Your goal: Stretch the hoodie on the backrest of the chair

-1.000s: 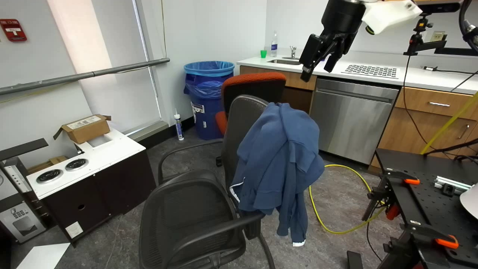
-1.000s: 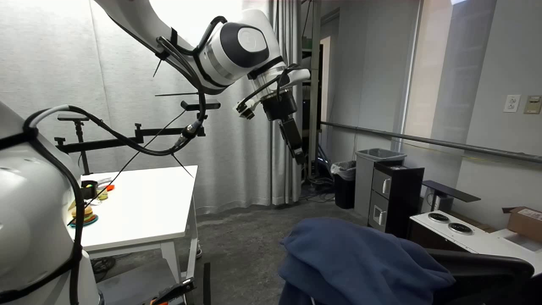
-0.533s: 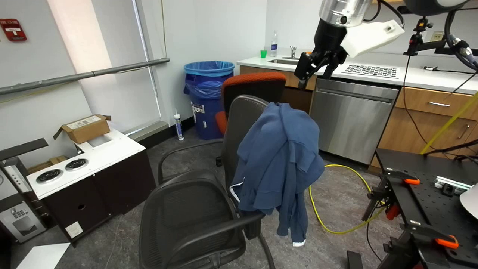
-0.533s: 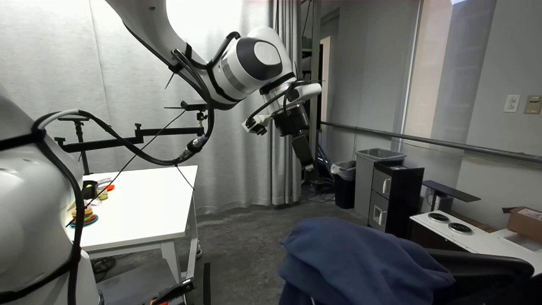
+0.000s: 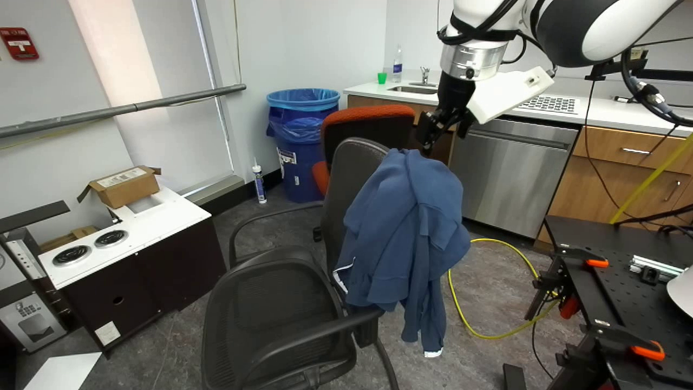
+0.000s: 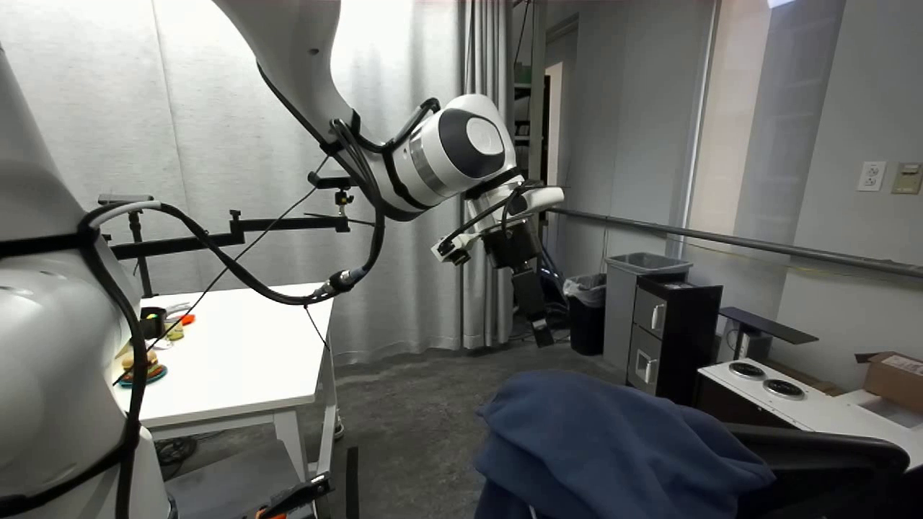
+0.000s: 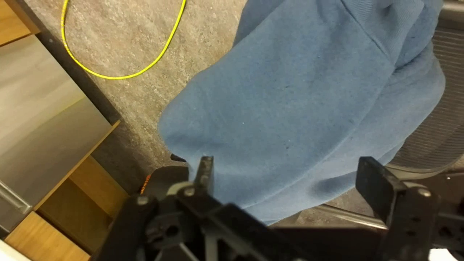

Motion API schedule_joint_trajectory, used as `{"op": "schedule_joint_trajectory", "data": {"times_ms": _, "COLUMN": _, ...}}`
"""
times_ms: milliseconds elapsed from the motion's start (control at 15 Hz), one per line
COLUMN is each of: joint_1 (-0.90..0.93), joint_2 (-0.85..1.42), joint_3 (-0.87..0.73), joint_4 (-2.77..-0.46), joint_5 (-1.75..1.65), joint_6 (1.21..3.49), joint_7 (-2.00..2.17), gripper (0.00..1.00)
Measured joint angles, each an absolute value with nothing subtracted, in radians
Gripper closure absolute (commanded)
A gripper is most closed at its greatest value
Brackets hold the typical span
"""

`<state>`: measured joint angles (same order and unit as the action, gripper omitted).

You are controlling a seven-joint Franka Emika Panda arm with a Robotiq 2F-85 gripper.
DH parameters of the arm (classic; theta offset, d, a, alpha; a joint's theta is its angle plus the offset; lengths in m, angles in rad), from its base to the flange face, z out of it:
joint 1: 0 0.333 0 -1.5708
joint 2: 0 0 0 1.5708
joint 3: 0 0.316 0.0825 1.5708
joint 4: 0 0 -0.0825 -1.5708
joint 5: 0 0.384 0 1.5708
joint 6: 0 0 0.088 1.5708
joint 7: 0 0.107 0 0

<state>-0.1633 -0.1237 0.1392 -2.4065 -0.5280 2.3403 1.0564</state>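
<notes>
In an exterior view, the blue hoodie hangs rumpled over the right side of the backrest of the black chair; the pincer, spread wide, hovers near the hoodie's top.

The floor is grey with mottled patches. The chair stands on it, its base partly cut off at the lower edge in an exterior view. Near the chair, a yellow cord lies in a wide, open curve. Farther back stand a lined blue bin and, near it, an upright tube. A low stove with a white top stands well apart from that bin, and a white sheet lies flat near the stove. In an exterior view, a black bin, a grey bin and a dark cabinet stand close together, and a dark strip runs to the lower edge.
</notes>
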Motion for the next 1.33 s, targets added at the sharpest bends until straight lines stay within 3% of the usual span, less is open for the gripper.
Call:
{"op": "schedule_joint_trajectory", "data": {"times_ms": 533, "joint_1": -0.087, "joint_2": 0.050, "joint_3": 0.087, "joint_4": -2.293, "joint_5": -0.549, "joint_6": 2.382, "joint_7": 1.056, "gripper": 0.00}}
{"op": "schedule_joint_trajectory", "data": {"times_ms": 1333, "joint_1": -0.034, "joint_2": 0.119, "joint_3": -0.005, "joint_4": -2.237, "joint_5": -0.564, "joint_6": 2.387, "joint_7": 1.057, "gripper": 0.00}}
